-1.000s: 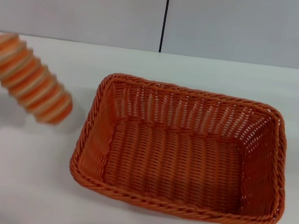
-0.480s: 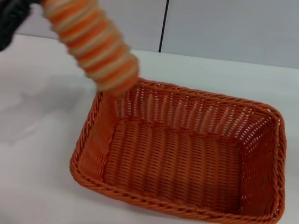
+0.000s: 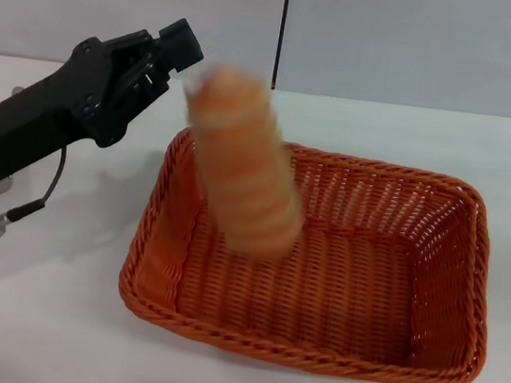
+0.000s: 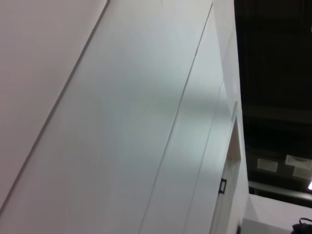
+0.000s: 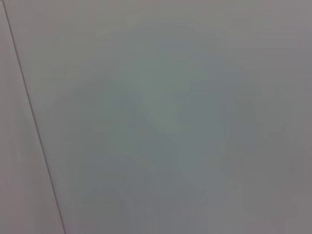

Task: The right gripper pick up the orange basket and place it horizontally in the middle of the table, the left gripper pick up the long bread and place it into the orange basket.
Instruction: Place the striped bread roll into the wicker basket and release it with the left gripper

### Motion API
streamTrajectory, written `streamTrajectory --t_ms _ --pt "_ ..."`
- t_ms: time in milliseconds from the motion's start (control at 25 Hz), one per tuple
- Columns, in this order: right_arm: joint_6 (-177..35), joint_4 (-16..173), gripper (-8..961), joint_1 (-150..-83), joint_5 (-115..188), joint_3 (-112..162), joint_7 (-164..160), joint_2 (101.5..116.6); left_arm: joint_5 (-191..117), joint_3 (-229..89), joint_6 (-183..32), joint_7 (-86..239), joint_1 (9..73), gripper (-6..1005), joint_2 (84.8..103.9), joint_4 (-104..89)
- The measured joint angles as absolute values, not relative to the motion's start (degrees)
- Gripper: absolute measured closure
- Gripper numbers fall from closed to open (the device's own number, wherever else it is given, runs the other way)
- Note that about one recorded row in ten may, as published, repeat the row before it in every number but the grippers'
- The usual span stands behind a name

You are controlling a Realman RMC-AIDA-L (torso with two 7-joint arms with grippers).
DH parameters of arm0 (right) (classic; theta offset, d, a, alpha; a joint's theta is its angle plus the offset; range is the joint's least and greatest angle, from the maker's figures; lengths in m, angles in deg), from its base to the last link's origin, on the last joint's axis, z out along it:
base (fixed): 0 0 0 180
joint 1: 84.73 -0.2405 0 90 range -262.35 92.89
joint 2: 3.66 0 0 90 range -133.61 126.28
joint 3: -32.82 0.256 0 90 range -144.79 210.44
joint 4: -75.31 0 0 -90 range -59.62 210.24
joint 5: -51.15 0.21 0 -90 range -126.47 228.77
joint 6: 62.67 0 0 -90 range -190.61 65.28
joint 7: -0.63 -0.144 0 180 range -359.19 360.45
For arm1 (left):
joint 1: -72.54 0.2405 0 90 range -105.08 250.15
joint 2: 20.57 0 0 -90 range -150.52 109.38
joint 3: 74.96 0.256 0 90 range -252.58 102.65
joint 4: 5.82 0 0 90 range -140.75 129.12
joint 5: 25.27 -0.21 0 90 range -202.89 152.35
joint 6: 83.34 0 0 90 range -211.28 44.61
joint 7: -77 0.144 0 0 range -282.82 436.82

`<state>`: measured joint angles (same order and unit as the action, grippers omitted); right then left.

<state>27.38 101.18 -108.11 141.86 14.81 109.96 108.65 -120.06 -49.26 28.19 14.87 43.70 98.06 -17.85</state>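
Up left of the orange basket [image 3: 313, 257], left tool [image 3: 191, 57] raised, shut, just clear of one end of the long bread [image 3: 242, 172]. Bread blurred, tilted steeply, lower end dropping over the basket's left inner part. Basket resting lengthwise on the white surface [image 3: 38, 313]. Right tool out of sight.

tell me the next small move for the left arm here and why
Probably just open up and let the long bread drop. The left pincer is already clear of its top end, and the loaf drops tilted over the far-left part of the orange basket, apparently not yet resting on the woven floor. The right pincer is out of view.
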Motion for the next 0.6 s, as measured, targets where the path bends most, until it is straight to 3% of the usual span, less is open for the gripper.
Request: streamTrajectory --t_ms 120,400,600 --pt "27.4 101.2 438 -108.2 141.8 14.8 110.0 108.66 -120.0 -49.3 28.2 15.3 43.8 989 98.04 -17.5" --pt "27.6 101.1 437 -108.3 141.8 14.7 110.0 108.79 -119.9 -50.3 28.1 15.4 44.4 712 97.83 -17.2" --pt "27.8 101.2 437 -107.9 141.9 15.1 110.0 109.17 -119.8 -54.3 28.2 15.4 46.2 569 97.68 -17.3"
